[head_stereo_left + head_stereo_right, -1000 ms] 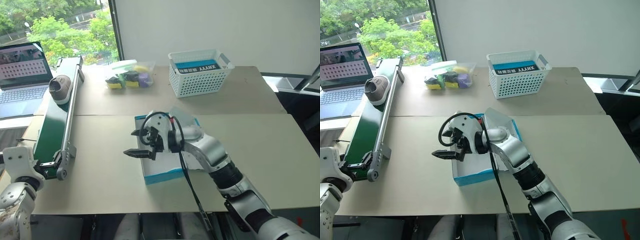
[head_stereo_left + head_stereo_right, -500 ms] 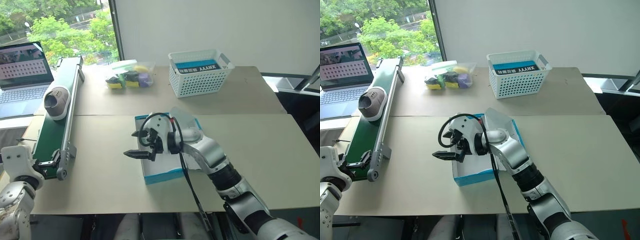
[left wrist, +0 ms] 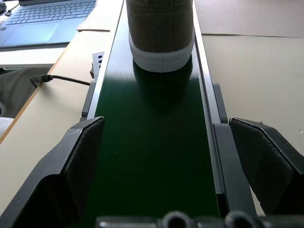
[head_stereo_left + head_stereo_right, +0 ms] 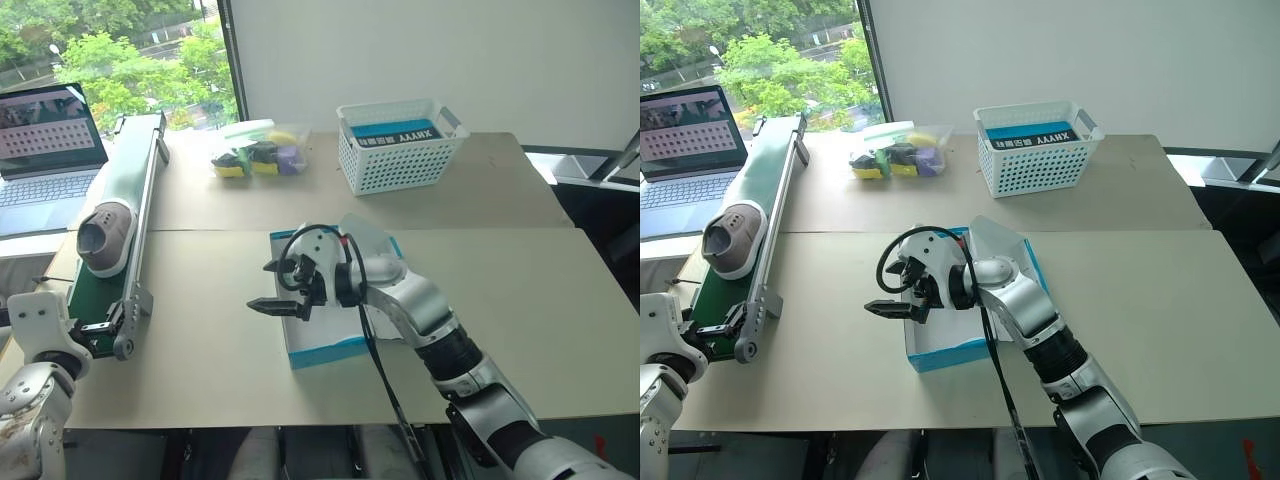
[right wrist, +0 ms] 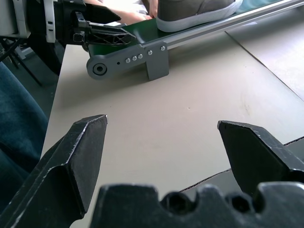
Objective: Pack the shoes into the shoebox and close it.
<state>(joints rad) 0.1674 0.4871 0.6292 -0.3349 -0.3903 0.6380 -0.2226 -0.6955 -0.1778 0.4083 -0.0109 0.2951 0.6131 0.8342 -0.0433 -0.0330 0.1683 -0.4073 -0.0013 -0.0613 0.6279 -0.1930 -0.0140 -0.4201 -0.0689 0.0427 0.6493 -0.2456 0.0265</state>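
On the conveyor belt [image 4: 110, 265]: you have one sneaker [image 4: 104, 236], near its lower end.
Left gripper [image 3: 164, 156]: fingers apart, straddling the belt, empty.
Right gripper [image 4: 275, 287]: fingers apart over the shoebox [image 4: 325, 345] rim.
Shoebox: open on counter [image 4: 520, 290].

Robot lab: tabletop conveyor [image 4: 118, 210], laptop [image 4: 45, 150], window.

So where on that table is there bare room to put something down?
The widest bare patch is the tabletop to the right of the open shoebox, below the white basket. A narrower strip lies between the conveyor and the shoebox. It is crowded at the back, around the basket and the bag of small items, and over the box, where the right gripper hovers.
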